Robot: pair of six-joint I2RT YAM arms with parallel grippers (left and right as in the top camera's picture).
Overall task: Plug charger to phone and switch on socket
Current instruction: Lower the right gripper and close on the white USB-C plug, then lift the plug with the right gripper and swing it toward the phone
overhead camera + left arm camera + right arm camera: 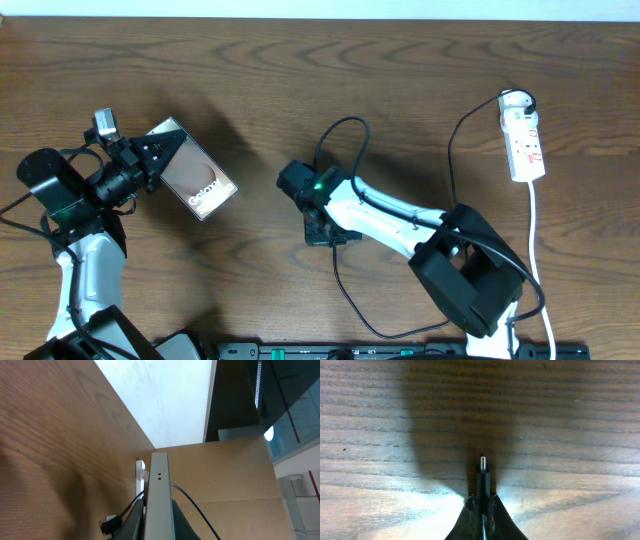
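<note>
The phone (196,172), dark brownish face with a white label strip, is held tilted off the table by my left gripper (150,155), which is shut on its far end. In the left wrist view the phone's pale edge (159,495) runs up between the fingers (159,527). My right gripper (322,232) is shut on the charger's black plug (482,477), whose metal tip (482,461) points forward above the wood. The black cable (345,135) loops behind the right arm. The white socket (524,140) lies at the far right, well away from both grippers.
The socket's white cord (535,240) runs down the right side toward the front edge. The right arm's base (470,280) sits at front right, with more black cable (350,300) looping on the table beside it. The left arm's base is at front left.
</note>
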